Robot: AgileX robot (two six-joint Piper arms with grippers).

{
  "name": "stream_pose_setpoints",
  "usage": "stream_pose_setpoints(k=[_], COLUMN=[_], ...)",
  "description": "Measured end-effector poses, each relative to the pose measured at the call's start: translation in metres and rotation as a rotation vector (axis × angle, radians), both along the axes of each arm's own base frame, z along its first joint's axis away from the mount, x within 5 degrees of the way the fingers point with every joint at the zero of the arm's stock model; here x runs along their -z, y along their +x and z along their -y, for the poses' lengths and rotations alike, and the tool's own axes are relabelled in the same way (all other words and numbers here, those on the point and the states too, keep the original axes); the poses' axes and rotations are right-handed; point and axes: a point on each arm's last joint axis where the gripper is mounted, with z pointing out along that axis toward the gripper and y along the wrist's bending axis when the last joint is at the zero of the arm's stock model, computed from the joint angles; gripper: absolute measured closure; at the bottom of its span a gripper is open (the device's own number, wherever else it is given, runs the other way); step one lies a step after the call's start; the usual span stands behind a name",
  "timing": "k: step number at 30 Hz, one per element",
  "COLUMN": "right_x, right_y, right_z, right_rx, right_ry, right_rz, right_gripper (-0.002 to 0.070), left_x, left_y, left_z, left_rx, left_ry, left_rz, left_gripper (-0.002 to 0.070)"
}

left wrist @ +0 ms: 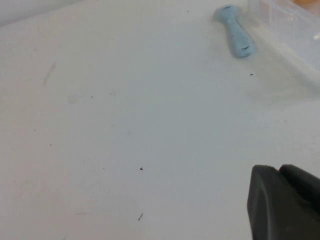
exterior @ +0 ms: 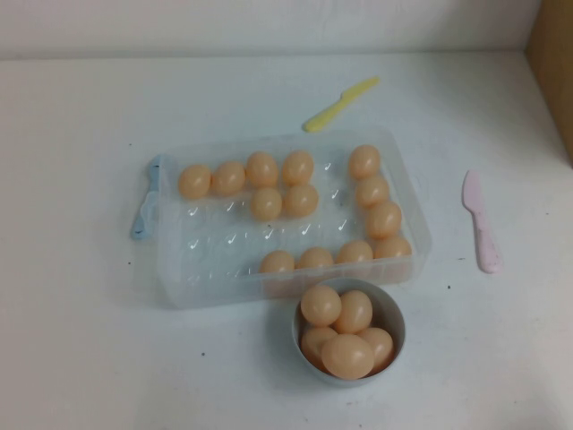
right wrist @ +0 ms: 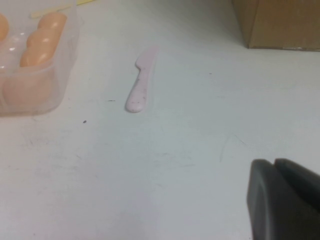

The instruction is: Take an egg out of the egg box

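Note:
The clear egg box point(exterior: 175, 285) lies mid-table with a pale blue plastic knife by its left end. Several peach-tan eggs point(exterior: 298, 167) sit in it, along the far row, the right side and the near edge. Neither arm shows in the high view. In the left wrist view my left gripper point(left wrist: 277, 167) is shut and empty over bare table, well short of the knife point(left wrist: 236, 31) and the box's corner point(left wrist: 287, 27). My right gripper point(right wrist: 274, 161) is shut and empty over bare table, apart from the box's end point(right wrist: 30, 97) and its eggs point(right wrist: 42, 42).
A small white bowl point(exterior: 395, 315) holding several eggs stands just in front of the box. A yellow plastic knife point(exterior: 338, 104) lies behind the box. A pink one point(exterior: 481, 221) point(right wrist: 140, 82) lies to the right. A cardboard box point(exterior: 551, 54) point(right wrist: 275, 22) stands at the far right.

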Motion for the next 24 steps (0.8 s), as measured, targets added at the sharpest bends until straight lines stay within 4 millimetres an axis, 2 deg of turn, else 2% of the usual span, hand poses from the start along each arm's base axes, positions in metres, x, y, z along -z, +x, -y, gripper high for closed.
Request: stream_pose_setpoints(k=[20,24], right_x=[0.0000,0.0000], right_y=[0.0000,0.0000], right_z=[0.0000,0.0000], right_rx=[0.000,0.000], right_ry=[0.000,0.000], right_rz=[0.000,0.000], right_gripper=[0.0694,0.0694], left_x=[0.0000,-0.0040], left_y=[0.0000,0.0010], left_z=[0.0000,0.0022], left_rx=[0.000,0.004], left_ry=[0.000,-0.076], left_rz=[0.000,0.041], left_gripper=[0.0678,0.0678])
